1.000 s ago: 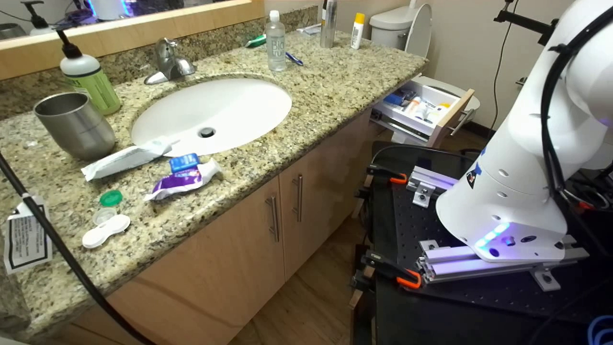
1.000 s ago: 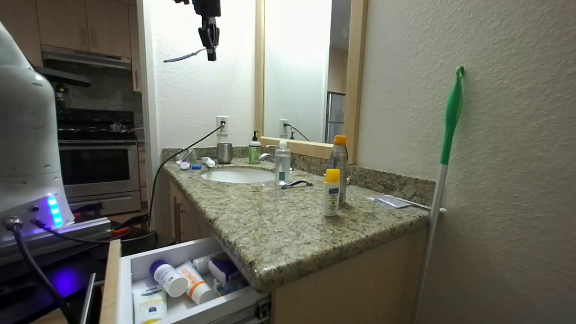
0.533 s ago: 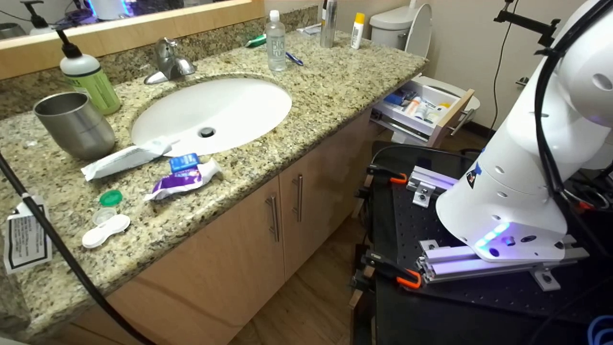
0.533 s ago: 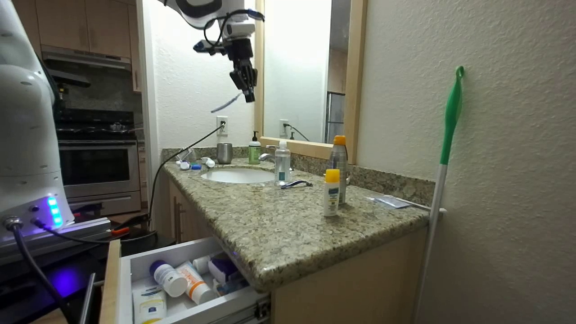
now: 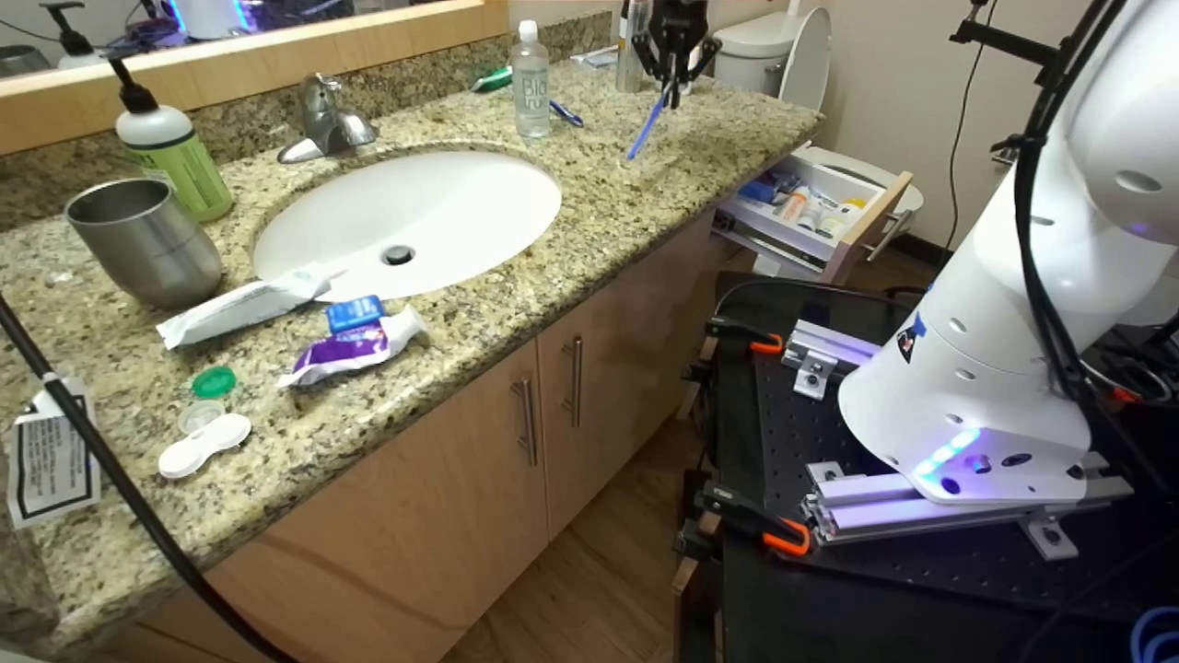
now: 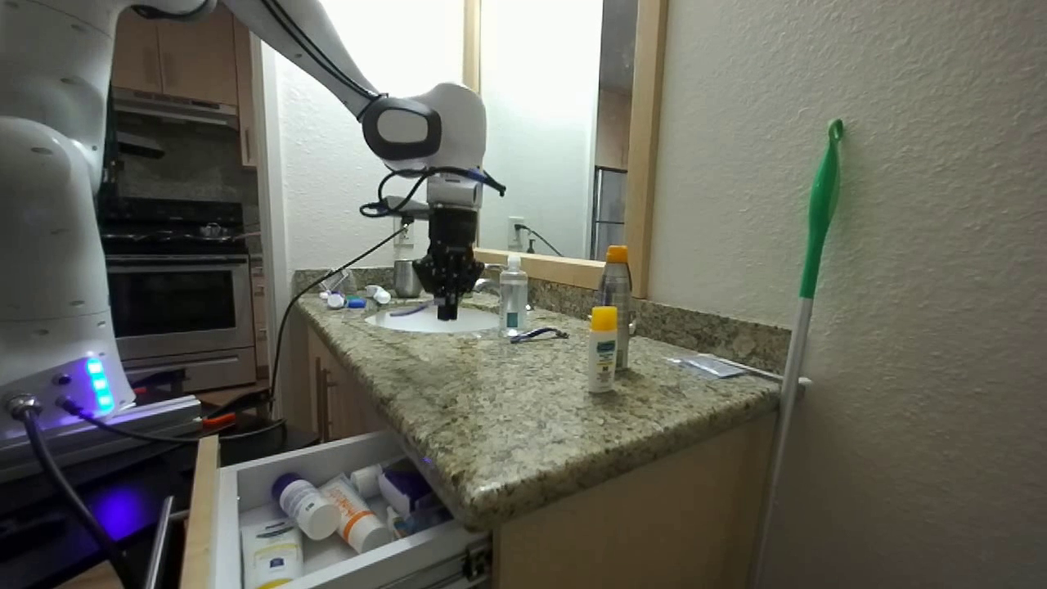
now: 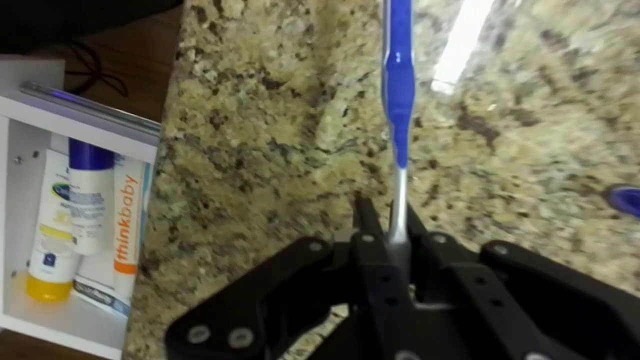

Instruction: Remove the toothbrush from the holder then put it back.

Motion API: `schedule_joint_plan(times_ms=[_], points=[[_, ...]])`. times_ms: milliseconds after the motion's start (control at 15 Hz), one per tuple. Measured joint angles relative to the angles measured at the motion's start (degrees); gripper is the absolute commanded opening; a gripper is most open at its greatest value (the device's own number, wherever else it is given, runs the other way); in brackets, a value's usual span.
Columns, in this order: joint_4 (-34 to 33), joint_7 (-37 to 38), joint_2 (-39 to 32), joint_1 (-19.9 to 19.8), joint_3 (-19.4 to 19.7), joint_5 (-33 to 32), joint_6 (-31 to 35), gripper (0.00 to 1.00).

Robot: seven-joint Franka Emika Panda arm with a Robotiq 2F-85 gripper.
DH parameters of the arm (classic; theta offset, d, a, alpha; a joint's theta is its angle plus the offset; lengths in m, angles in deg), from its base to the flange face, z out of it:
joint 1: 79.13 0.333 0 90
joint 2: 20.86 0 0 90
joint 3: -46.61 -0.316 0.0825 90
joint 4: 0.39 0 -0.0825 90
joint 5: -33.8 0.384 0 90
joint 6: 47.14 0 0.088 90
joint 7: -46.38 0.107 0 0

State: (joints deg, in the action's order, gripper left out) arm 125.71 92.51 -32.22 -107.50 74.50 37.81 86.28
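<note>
My gripper (image 5: 673,97) is shut on the silver neck of a blue toothbrush (image 5: 645,133), above the counter on the far side of the sink. In the wrist view, the toothbrush (image 7: 399,95) points away from between the black fingers (image 7: 384,212); its other end is hidden by the gripper. In an exterior view, the gripper (image 6: 447,311) points straight down and the toothbrush (image 6: 409,311) sticks out sideways in front of the sink. A steel cup (image 5: 152,244), possibly the holder, stands upright beyond the sink, and also shows in an exterior view (image 6: 404,286), well apart from the gripper.
A clear bottle (image 5: 531,87), a blue razor (image 6: 538,334), a spray can (image 6: 617,286) and a yellow-capped bottle (image 6: 604,352) stand or lie near the gripper. The sink (image 5: 414,203) lies between it and the cup. A soap pump (image 5: 175,152) stands beside the cup. An open drawer (image 6: 343,564) juts out.
My gripper has come down from high above the counter to close over it, toothbrush still held. It has now entered an exterior view where it was out of frame before.
</note>
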Motion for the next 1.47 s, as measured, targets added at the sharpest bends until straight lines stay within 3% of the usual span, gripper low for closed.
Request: schedule_joint_plan(times_ms=[133, 200, 333, 667, 867, 1000, 1067, 1133, 1267, 1467], points=[[-0.9, 3.0, -5.8, -0.1, 1.2, 2.6, 0.0, 0.03], [-1.7, 4.6, -8.3, -0.2, 1.7, 4.4, 0.0, 0.38], [-4.0, 8.5, -10.7, -0.2, 2.5, 7.2, -0.1, 0.44], [-7.8, 21.4, -9.7, 0.9, 4.0, 8.7, 2.8, 0.79], [-8.9, 23.8, -6.8, 2.5, 4.5, 6.8, 2.4, 0.98], [-8.8, 19.9, -2.7, 3.3, 4.1, 6.1, 1.7, 1.00], [-8.7, 17.8, -0.1, 3.5, 4.0, 5.6, 1.2, 0.95], [-8.5, 15.6, 2.7, 3.5, 4.0, 5.2, 0.7, 1.00], [-7.8, 13.0, 8.0, 3.2, 4.1, 4.8, -0.9, 1.00], [-6.4, 12.4, 10.2, 3.1, 4.1, 4.4, -1.2, 1.00]])
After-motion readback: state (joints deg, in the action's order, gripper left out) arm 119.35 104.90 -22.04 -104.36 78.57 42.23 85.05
